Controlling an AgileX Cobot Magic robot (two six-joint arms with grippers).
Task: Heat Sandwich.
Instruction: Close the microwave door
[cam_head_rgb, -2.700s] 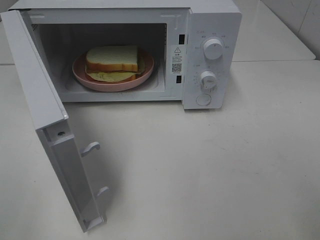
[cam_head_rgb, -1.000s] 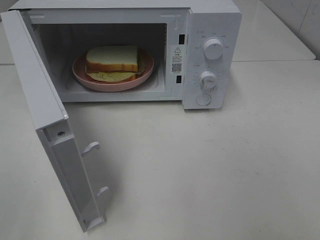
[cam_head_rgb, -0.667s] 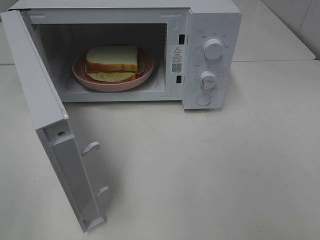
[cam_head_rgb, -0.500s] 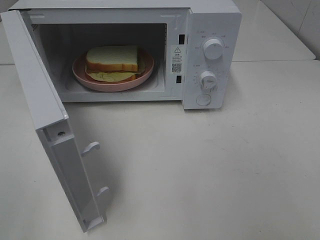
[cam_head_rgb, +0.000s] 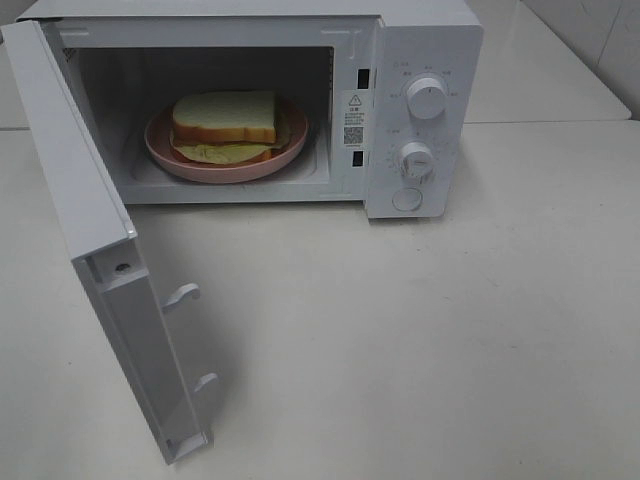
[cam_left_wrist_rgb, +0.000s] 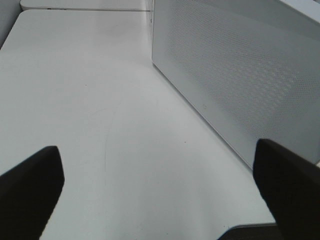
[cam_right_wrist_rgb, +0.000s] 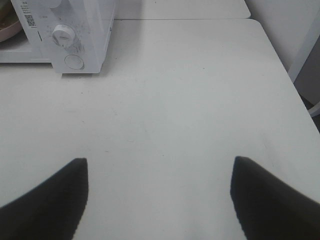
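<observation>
counter (cam_head_rgb: 430, 340): white, plain | sitting on it: white microwave (cam_head_rgb: 432, 45) at the back | door (cam_head_rgb: 75, 190) hanging wide open

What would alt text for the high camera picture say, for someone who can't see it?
A sandwich sits on a pink plate inside a white microwave. Its door stands wide open on the left. The microwave stands on a white table.

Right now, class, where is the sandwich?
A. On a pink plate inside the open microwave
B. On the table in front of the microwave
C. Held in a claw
A: the sandwich lies on the pink plate inside the microwave, whose door stands open.
</observation>
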